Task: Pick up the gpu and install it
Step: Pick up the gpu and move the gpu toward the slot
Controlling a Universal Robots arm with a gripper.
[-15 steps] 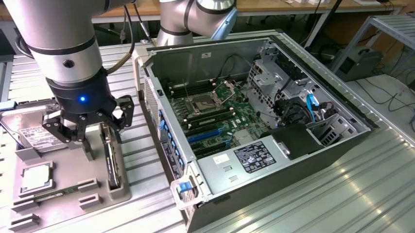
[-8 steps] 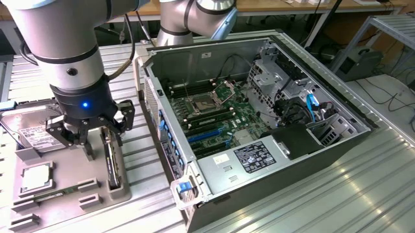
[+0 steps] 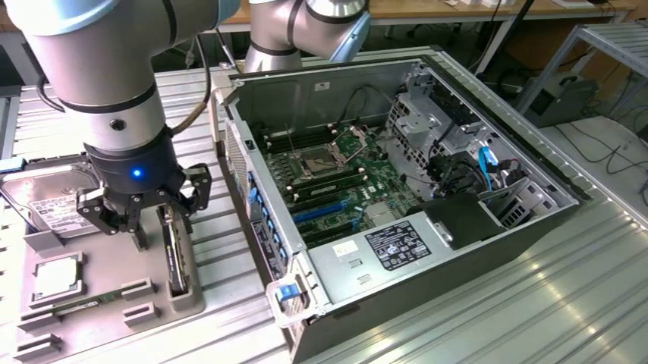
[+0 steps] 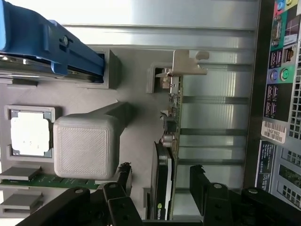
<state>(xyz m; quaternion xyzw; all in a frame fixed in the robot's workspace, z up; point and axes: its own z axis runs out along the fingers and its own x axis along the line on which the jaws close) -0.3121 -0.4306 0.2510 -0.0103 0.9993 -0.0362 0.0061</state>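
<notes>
The gpu [image 3: 176,256] is a thin black card standing on edge in a slot of the grey parts tray [image 3: 96,254], at the exterior view's left of the computer case. In the wrist view the gpu [image 4: 165,155] runs from its silver bracket [image 4: 186,63] down between my fingers. My gripper [image 3: 162,231] hangs low over the card, open. One black fingertip [image 4: 124,175] stands on each side of the card without touching it, so my gripper [image 4: 162,173] straddles the gpu's part nearer the bracket.
The open computer case [image 3: 526,163] lies on its side at the exterior view's right, with the motherboard [image 3: 339,171] and its blue slots [image 3: 322,209] exposed. The tray also holds a hard drive [image 3: 51,206], a processor [image 3: 56,277], a green memory stick [image 3: 86,302] and a grey block [image 4: 87,146].
</notes>
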